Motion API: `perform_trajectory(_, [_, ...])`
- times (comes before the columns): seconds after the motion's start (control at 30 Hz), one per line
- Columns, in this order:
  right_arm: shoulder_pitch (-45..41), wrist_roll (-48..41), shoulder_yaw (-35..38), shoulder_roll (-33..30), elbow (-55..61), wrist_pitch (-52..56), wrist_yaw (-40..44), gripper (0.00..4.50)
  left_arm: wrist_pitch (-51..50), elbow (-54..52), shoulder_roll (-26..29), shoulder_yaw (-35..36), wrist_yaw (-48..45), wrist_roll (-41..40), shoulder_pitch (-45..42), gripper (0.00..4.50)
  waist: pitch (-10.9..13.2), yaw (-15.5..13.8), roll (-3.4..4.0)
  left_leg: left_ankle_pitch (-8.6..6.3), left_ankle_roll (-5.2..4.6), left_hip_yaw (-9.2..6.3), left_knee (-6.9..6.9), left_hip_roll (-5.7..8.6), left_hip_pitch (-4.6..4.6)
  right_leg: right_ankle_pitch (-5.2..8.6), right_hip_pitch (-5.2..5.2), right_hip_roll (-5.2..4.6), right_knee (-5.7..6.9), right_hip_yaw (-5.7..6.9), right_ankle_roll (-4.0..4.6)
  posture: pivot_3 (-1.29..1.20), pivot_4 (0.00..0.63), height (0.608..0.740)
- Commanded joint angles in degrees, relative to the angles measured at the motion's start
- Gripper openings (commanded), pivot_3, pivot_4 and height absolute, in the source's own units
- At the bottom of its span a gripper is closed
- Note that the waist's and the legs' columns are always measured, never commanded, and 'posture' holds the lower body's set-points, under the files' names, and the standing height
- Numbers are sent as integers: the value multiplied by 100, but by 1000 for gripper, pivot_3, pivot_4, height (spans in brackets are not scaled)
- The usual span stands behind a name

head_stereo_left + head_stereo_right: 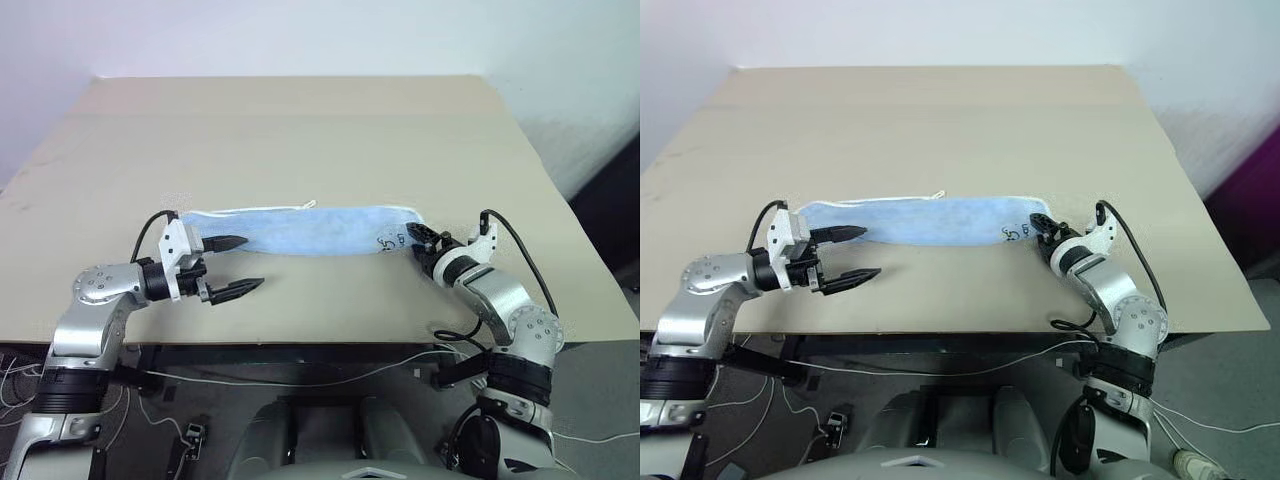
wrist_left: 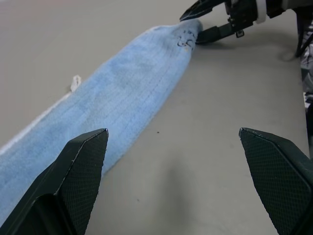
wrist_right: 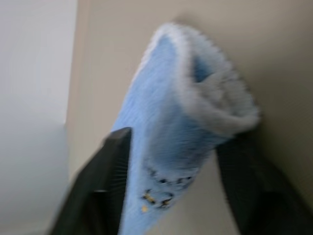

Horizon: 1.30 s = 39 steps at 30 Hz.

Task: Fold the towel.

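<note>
The towel (image 1: 320, 228) lies on the table as a long, narrow light blue strip running left to right, with white edging along its far side and a small white loop (image 1: 308, 204). A dark printed mark (image 1: 388, 240) sits near its right end. My left gripper (image 1: 255, 262) is open at the strip's left end, its far finger over the cloth and its near finger above bare table. My right gripper (image 3: 173, 137) has its fingers on both sides of the bunched right end (image 3: 195, 103), pressed against the cloth.
The tan table (image 1: 300, 130) stretches far behind the towel, with a bare band between the towel and the near edge. Cables (image 1: 300, 375) hang below that near edge. A pale wall (image 1: 300, 35) stands behind the table.
</note>
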<state>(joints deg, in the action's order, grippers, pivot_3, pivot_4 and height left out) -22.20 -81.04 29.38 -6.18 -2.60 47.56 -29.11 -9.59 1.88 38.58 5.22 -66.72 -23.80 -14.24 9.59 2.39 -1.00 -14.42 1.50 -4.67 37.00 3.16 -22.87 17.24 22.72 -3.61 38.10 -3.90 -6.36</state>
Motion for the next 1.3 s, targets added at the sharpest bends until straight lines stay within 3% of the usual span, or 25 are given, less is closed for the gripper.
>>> perform_trajectory(0.03, [28, 97, 128, -87, -38, -233, -58, 1213, 42, -213, 1, 16, 8, -67, -27, 4500, 1, 2, 2, 0, 0, 0, -1, 0, 0, 0, 1, 0, 0, 0, 0, 0, 150, 740])
perform_trajectory(0.13, [81, 66, 220, -194, 4, -316, -17, 146, 39, -247, -43, -25, 31, -49, -15, 4500, -1, -7, -1, 0, 0, -1, -2, 0, 1, 0, -2, 0, -2, 0, 0, 0, 150, 740])
perform_trajectory(0.17, [97, 66, 226, -217, 14, -335, -11, 18, 44, -251, -51, -37, 30, -43, -13, 4500, -2, -18, -3, 0, 0, -1, -1, 0, 2, 0, -6, -1, -4, 1, 0, 0, 150, 740])
perform_trajectory(0.4, [217, -49, 524, -959, 68, -363, 224, 18, 85, -233, -55, -96, 32, -32, 17, 4500, 3, -191, 5, -4, -7, -2, 0, 8, -1, 1, -12, -6, -18, 6, 0, 0, 150, 740])
perform_trajectory(0.6, [-6, 60, 447, -1631, 110, -224, 801, 18, 136, -175, -75, -155, 29, -6, -21, 4500, 14, -98, 22, -5, -9, 0, -3, -2, -18, 1, 10, 0, -15, 2, 0, 0, 150, 740])
perform_trajectory(0.7, [-210, 546, -235, -2107, 558, 112, 1487, 18, 152, -143, -92, -184, 32, 4, -59, 4500, 25, -24, 42, -5, -9, 4, -4, -2, -24, 1, 19, 1, -11, -2, 0, 0, 150, 740])
perform_trajectory(0.93, [-862, 3225, -3335, -3364, 1620, 81, 3839, 18, 150, -83, -189, -254, 70, 43, -175, 4500, 28, 16, 42, -5, -9, 4, 0, -7, -48, 1, 51, 6, -8, 1, 0, 0, 150, 740])
perform_trajectory(1.13, [-1460, 4944, -4881, -2937, 938, -371, 4724, 18, 155, -146, -276, -283, 122, 75, -167, 4500, 31, -32, 36, -5, -8, 1, 7, 1, -55, 0, 50, -3, -11, 5, -1, 0, 150, 740])
perform_trajectory(1.3, [-1560, 5583, -5167, -2421, 680, -569, 5128, 18, 129, -390, -286, -222, 252, 24, 34, 4500, 31, -22, 36, -4, -8, 0, 4, 2, -58, 0, 59, -4, -10, 4, -1, 0, 150, 740])
